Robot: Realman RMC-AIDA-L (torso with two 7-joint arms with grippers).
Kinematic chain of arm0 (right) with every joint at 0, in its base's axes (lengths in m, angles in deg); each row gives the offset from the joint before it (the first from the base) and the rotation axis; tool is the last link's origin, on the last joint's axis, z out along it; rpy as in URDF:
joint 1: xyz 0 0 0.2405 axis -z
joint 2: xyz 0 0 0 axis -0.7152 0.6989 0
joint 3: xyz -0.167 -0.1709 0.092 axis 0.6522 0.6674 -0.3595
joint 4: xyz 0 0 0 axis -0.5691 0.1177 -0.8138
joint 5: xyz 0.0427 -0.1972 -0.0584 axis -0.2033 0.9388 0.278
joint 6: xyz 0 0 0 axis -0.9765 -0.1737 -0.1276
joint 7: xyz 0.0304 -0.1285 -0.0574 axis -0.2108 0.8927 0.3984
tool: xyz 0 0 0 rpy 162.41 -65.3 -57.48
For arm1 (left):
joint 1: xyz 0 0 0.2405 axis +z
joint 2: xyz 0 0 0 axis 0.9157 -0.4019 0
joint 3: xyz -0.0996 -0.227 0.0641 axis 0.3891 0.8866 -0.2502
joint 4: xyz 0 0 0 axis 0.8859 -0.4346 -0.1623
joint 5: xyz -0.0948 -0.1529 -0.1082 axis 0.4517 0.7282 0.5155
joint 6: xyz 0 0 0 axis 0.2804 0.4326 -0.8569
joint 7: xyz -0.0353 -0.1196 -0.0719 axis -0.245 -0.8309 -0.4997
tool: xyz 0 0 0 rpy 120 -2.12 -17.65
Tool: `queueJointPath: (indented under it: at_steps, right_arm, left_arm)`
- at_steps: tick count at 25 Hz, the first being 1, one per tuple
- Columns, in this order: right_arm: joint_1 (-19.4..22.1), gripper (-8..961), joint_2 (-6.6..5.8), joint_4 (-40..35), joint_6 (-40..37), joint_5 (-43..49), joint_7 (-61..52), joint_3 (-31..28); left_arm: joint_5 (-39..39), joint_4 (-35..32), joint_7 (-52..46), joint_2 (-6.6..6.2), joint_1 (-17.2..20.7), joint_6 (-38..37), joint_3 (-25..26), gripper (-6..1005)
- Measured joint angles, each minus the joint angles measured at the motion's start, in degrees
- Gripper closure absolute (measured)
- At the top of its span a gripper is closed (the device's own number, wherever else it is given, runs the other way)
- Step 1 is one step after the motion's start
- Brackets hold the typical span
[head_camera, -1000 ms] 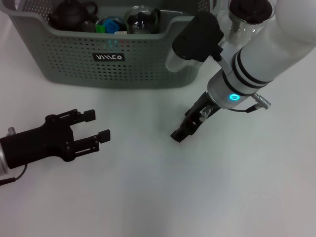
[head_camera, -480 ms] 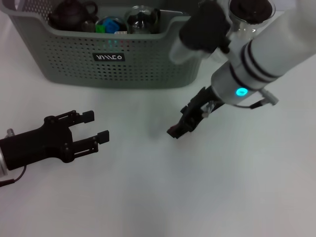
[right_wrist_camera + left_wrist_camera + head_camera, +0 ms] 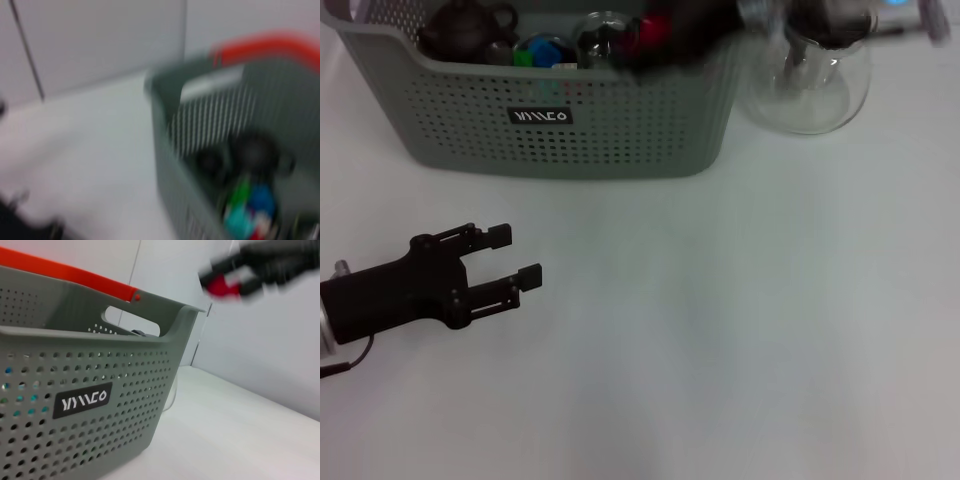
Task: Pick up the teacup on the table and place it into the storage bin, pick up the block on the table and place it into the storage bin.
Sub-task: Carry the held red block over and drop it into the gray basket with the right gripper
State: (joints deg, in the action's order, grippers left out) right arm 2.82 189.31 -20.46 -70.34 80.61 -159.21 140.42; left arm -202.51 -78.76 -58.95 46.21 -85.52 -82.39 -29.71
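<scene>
The grey-green storage bin (image 3: 570,140) stands at the back of the table, and its black label (image 3: 82,400) also shows in the left wrist view. My right gripper (image 3: 660,35) is a dark blur over the bin's right end, shut on a small red block (image 3: 655,27). That block (image 3: 222,288) shows between the dark fingers (image 3: 250,270) above the bin's rim. Inside the bin lie a dark pot (image 3: 468,27), a clear glass cup (image 3: 607,38) and blue-green pieces (image 3: 542,50). I cannot tell which is the teacup. My left gripper (image 3: 515,255) rests open near the table's left front, holding nothing.
A clear glass carafe (image 3: 810,75) with a black lid stands just right of the bin. An orange edge (image 3: 70,272) runs behind the bin's far rim. White table (image 3: 720,330) stretches in front of the bin.
My right arm has lifted off the table's middle right and swung up and back over the bin's right end. The left arm has not moved.
</scene>
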Motion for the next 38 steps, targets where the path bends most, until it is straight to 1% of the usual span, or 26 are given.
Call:
queueJointPath:
  at_steps: [3, 5, 7, 11, 13, 14, 15, 17, 19, 23, 25, 26, 27, 29, 32, 33, 35, 38]
  right_arm:
    - [-4.0, 258, 0.24, 2.9, 7.5, 1.4, 0.4, 0.3]
    - [-7.9, 258, 0.23, 9.8, 14.6, 3.2, 0.1, 0.8]
    - [-12.4, 258, 0.06, 18.7, 20.7, 4.2, 0.0, 0.9]
    - [-23.5, 259, -0.19, 42.4, 34.1, 4.4, 2.0, -0.3]
    - [-27.9, 259, 0.10, 51.6, 39.7, 4.3, 4.2, -0.4]
    - [-29.4, 259, 0.31, 54.8, 41.6, 4.2, 4.9, -0.3]
    - [-30.5, 259, 0.47, 56.9, 42.9, 4.1, 5.6, -0.1]
    - [-31.3, 259, 0.66, 59.0, 43.9, 3.8, 6.3, 0.3]
    - [-31.0, 259, 0.67, 59.4, 44.1, 2.0, 7.2, 1.0]
    - [-29.7, 255, 0.23, 59.0, 43.6, -1.3, 8.8, 2.4]
    - [-28.8, 248, 0.17, 57.7, 43.6, -1.4, 8.9, 2.6]
    - [-27.6, 244, 0.15, 55.4, 43.4, -1.5, 8.9, 2.5]
    - [-26.1, 241, 0.10, 52.6, 42.9, -1.8, 8.9, 2.4]
    - [-21.0, 234, 0.07, 43.4, 41.0, -3.7, 9.2, 2.2]
    - [-10.3, 23, -0.04, 26.0, 38.6, -10.8, 12.4, 2.4]
    - [-5.9, 23, -0.07, 20.5, 38.0, -14.1, 14.6, 2.4]
    - [1.7, 24, -0.10, 12.1, 36.5, -21.6, 20.2, 2.5]
    - [12.6, 25, -0.16, 5.3, 32.4, -33.5, 30.5, 1.9]
  left_arm:
    - [0.0, 0.1, 0.0, 0.00, -0.2, -0.2, 0.0, 258]
    - [0.0, 0.2, 0.0, 0.04, -0.2, -0.4, -0.1, 258]
    - [0.0, 0.2, 0.0, 0.08, -0.2, -0.4, -0.1, 258]
    - [0.1, 0.2, 0.0, 0.20, 0.0, -0.5, 0.0, 258]
    - [0.1, 0.2, 0.0, 0.34, -0.1, -0.5, 0.0, 258]
    - [0.1, 0.2, 0.0, 0.37, -0.2, -0.4, 0.0, 258]
    - [0.1, 0.2, 0.0, 0.43, -0.2, -0.4, 0.0, 258]
    - [0.2, 0.2, 0.0, 0.48, -0.3, -0.3, 0.0, 258]
    - [0.2, 0.2, 0.0, 0.52, -0.3, -0.1, 0.0, 258]
    - [0.4, 0.2, 0.0, 0.53, -0.3, 0.0, 0.0, 258]
    - [0.4, 0.2, 0.0, 0.53, -0.3, 0.0, 0.1, 258]
    - [0.5, 0.2, 0.0, 0.53, -0.3, 0.0, 0.1, 258]
    - [0.5, 0.2, 0.0, 0.52, -0.4, -0.2, 0.1, 258]
    - [0.5, 0.2, 0.0, 0.47, -0.4, -0.4, 0.2, 258]
    - [0.7, 0.2, -0.1, 0.40, -0.3, -0.5, 0.3, 258]
    - [0.7, 0.2, -0.1, 0.39, -0.2, -0.5, 0.4, 258]
    - [0.8, 0.2, -0.1, 0.43, -0.3, -0.5, 0.4, 258]
    - [1.1, 0.2, -0.1, 0.45, -0.4, -0.1, 0.4, 258]
